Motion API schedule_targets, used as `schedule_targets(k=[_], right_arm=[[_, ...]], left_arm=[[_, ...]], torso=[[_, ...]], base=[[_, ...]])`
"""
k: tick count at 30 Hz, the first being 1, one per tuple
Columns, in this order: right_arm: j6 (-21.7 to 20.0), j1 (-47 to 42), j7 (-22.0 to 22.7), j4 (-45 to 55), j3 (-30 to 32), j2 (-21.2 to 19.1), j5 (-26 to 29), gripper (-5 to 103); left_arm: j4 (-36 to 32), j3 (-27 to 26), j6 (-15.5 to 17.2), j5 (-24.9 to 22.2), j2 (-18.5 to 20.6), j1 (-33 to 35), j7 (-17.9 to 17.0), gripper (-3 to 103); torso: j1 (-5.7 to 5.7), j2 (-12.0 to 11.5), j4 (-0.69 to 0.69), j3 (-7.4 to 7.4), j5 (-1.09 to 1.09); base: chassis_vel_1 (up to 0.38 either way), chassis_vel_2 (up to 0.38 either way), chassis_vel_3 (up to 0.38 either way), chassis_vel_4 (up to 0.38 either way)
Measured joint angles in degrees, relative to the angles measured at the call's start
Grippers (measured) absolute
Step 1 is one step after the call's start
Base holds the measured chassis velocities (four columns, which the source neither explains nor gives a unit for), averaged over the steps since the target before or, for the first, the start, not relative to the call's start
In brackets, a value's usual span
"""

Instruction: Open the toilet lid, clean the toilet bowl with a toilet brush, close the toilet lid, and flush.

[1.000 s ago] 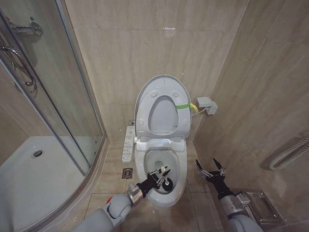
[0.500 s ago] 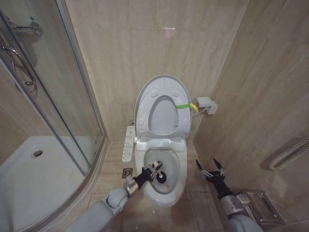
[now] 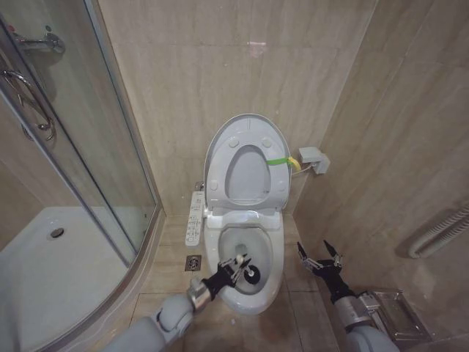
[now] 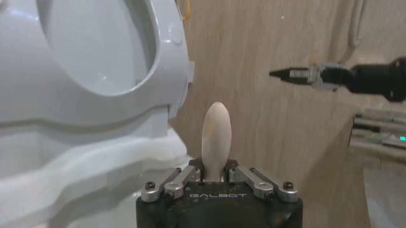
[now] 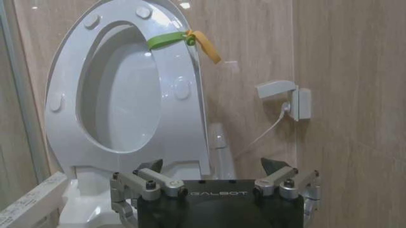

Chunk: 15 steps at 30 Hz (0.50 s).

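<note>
- On the far left stands a glass shower door point(image 3: 88, 161), and just left of the toilet a white side panel point(image 3: 196, 216) with buttons sticks out near the floor
- The left gripper point(image 3: 236, 265) is over the near left part of the toilet bowl point(image 3: 272, 257), clenched on the thin white handle of the toilet brush point(image 3: 250, 274); the dark brush head is down inside the bowl
- The toilet lid point(image 3: 249, 126) stands up against the far wall, with the seat ring up too, so the opening step looks done
- I think the scrubbing step is going on now; closing the lid and flushing are left to do
- A green-yellow strap point(image 3: 282, 160) hangs on the right edge of the raised seat and lid, and a small white wall box point(image 3: 314, 158) sits just right of it
- The right gripper point(image 3: 320, 262) waits over the floor, right of the bowl, with its fingers spread and nothing in them
- The left wrist view shows the brush handle point(image 4: 216, 137) pinched between the fingers up close, which the head view makes hard to see, and the right gripper point(image 4: 279, 73) far off
- The right wrist view shows the lid's underside point(image 5: 70, 102) with its little round bumpers, and the strap's point(image 5: 184, 39) knot; the head view alone shows the brush head in the bowl
</note>
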Motion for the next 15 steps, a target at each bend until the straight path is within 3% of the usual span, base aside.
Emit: schedule_targets(k=[9, 15], right_arm=[[0.00, 0.00, 0.01, 0.00, 0.00, 0.00, 0.00, 100], [0.00, 0.00, 0.00, 0.00, 0.00, 0.00, 0.00, 100]], left_arm=[[7.48, -2.42, -1.62, 0.44, -3.17, -2.64, 0.46, 19], [2.80, -1.99, -1.04, -1.65, -2.55, -3.09, 0.11, 19]], torso=[[0.01, 0.00, -0.03, 0.01, -0.01], [0.01, 0.00, -0.03, 0.00, 0.00]], base=[[0.000, 0.000, 0.000, 0.000], [0.000, 0.000, 0.000, 0.000]])
